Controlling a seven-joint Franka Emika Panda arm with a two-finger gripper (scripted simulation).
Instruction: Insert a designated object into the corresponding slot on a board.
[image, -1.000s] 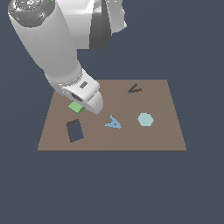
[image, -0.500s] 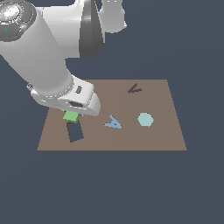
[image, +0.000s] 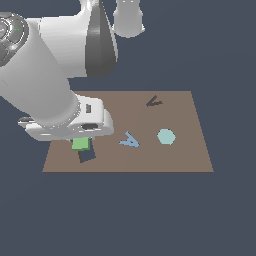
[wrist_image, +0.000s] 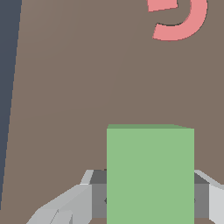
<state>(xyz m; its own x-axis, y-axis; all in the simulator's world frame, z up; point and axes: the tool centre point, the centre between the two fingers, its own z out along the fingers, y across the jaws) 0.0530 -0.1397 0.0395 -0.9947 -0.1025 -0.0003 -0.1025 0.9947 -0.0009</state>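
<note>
Arm (image: 55, 75) is leaning in over the board's (image: 190, 155) left end in the exterior view, big white links covering the far-left corner. Pincer (image: 81, 141) is hanging just below the wrist housing and is clenched on the green block (image: 80, 144); in the wrist view the block (wrist_image: 150, 175) is sitting between grey fingers (wrist_image: 205, 197) that are pressing on both of its sides. Block is sitting low near the board's front-left corner, directly over the far end of the slot (image: 88, 155), covering part of it. Cannot tell if the block is touching the board or just above it. The uncovered near part of the slot is showing as a dark tilted rectangle close to the front edge.

Moving right, blue letter A (image: 130, 140) is lying flat around the board's middle, well apart from the block. Pale teal hexagon (image: 166, 136) is lying just right of it. Thin dark V cut-out (image: 153, 102) is sitting near the far edge, right of centre.

Wrist view is also showing a pink curved shape (wrist_image: 181, 19) on the brown surface, well apart from the block.
</note>
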